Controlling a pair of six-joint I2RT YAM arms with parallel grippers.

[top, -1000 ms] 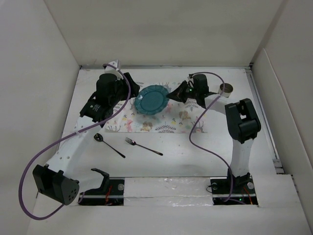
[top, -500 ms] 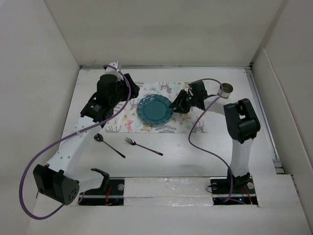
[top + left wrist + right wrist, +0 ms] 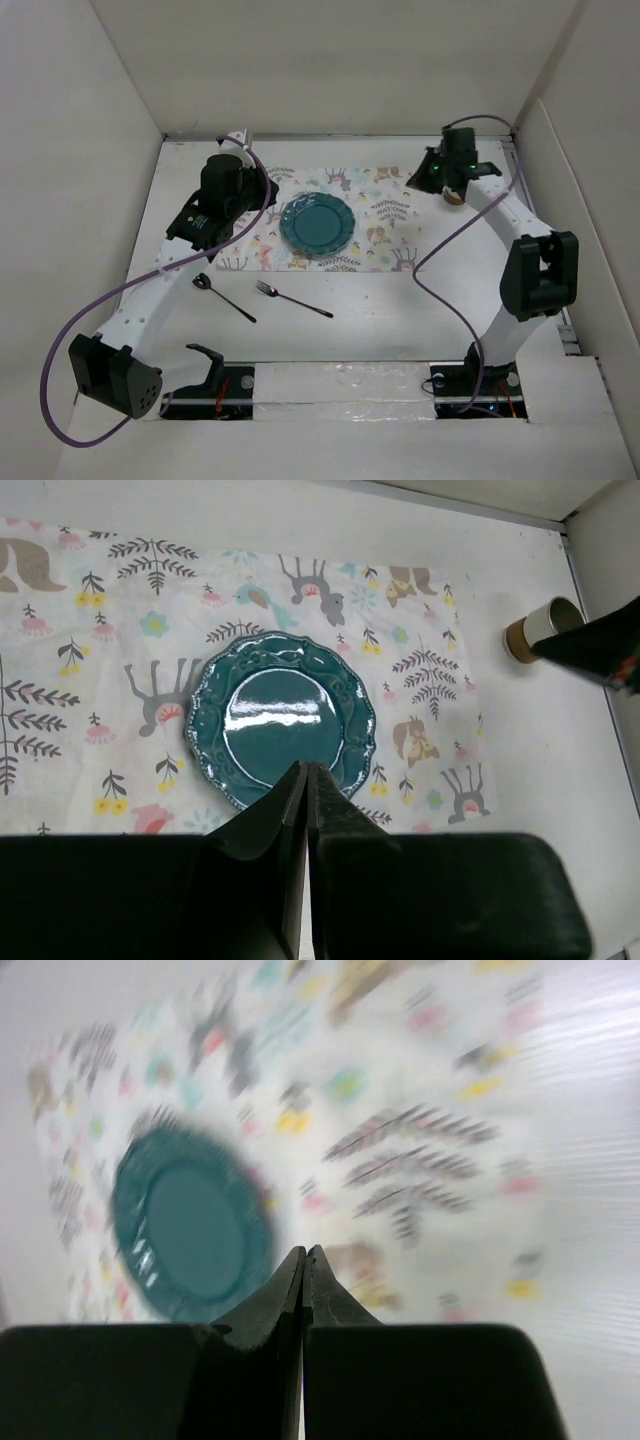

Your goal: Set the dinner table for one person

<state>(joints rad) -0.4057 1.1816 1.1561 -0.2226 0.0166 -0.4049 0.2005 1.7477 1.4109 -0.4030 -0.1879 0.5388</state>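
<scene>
Left hand (image 3: 306, 772) closed, empty, over dinner table (image 3: 380, 310), beside teal plate (image 3: 317, 224)

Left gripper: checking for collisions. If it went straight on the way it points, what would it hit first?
Probably not the teal plate; the shut left gripper points too flat and would pass above it, though depth is unclear.

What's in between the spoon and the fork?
Nothing. In the top view, only bare white dinner table lies between the spoon and the fork, which lie apart.
</scene>
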